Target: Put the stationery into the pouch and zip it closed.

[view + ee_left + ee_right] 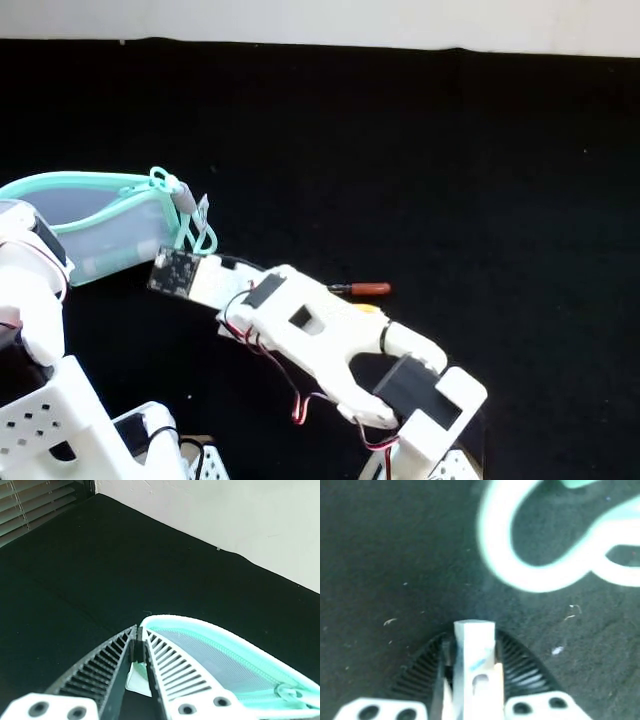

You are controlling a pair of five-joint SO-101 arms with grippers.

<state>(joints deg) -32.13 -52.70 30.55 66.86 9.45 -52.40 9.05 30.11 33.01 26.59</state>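
The right hand (473, 642) is clamped on a flat, pale piece of stationery — its ribbed black fingers (422, 672) press in from both sides with no gap left, and the piece's square end sticks out just past the tips. Just ahead of it a mint cord loop (530, 575) curves close over the black counter (380, 555). In the high view the right arm stretches low across the counter from the front edge, ending at the near end of the pouch (100, 225), where a grey slider (184, 197) and the mint loops are bunched together. The left hand (138, 636) is at the pouch's other end. Its two fingers, one black and one white, meet at the tips and pinch the mint rim where it narrows to a point, and a pale scrap of the pouch shows between them lower down. The pouch lies at the left of the counter, mint-edged with a pale, see-through side; whether its zipper is run shut I cannot tell. A pen (362, 289) with a reddish body lies on the counter outside the pouch and well apart from it, just beside the right arm and partly hidden behind it. A pale wall (320, 20) runs behind the counter, and the left wrist view shows a slatted blind (30, 505).
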